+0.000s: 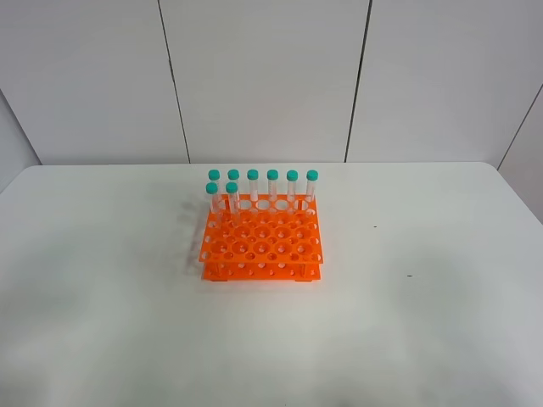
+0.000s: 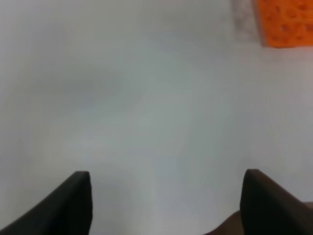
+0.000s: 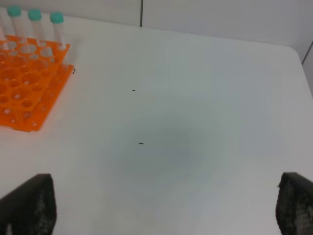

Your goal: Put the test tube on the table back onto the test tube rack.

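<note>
Test tubes number eight in the exterior high view, all standing upright in the test tube rack (image 1: 261,241); none can be made out lying on the table (image 1: 441,322). Six teal-capped tubes (image 1: 272,185) are lined along the rack's far row, and two more, one of them marked here (image 1: 232,197), are set just in front at the left end. One orange rack is counted, its remaining holes unfilled, placed near the middle of the white tabletop. No brand, label or legible writing is seen on tubes or rack. Two small dark specks (image 1: 409,275) are noted on the table to the right of the rack. Neither arm is caught by the high camera. The left gripper (image 2: 166,205) is shown with its dark fingers spread wide over bare table, nothing between them; that view is blurred, and only a corner of the rack (image 2: 286,22) is caught. The right gripper (image 3: 164,215) is likewise shown spread wide and empty, its fingertips cut off at the frame edge, with three tubes (image 3: 34,24) and part of the rack (image 3: 29,83) visible.
</note>
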### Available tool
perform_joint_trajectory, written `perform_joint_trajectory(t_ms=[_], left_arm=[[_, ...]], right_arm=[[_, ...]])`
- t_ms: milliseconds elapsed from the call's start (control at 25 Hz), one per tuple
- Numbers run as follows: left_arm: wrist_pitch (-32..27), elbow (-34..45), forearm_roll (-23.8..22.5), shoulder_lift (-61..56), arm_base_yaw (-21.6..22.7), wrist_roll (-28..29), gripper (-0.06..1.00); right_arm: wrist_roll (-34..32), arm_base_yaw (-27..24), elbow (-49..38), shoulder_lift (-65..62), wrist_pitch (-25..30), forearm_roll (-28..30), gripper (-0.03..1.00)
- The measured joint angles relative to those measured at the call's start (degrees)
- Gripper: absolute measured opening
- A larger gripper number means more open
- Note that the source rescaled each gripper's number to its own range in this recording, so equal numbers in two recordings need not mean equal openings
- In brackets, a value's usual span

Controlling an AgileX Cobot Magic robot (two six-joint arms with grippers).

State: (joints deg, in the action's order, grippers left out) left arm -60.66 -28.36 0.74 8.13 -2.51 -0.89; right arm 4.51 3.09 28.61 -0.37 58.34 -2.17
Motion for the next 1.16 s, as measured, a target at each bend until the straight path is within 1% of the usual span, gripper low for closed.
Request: perform_joint_trajectory(t_ms=[280, 520, 1160], left_arm=[[0.06, 0.0, 0.0, -0.84, -0.16, 0.0, 1.0], [0.06, 0.0, 0.0, -8.06, -0.16, 0.0, 1.0], [0.0, 0.0, 0.0, -8.28, -0.16, 0.0, 1.0]], right_arm=[[0.0, 0.0, 0.0, 0.0, 0.0, 0.0, 1.0], [0.0, 0.0, 0.0, 0.0, 0.0, 0.0, 1.0], [0.0, 0.0, 0.0, 0.0, 0.0, 0.0, 1.0]])
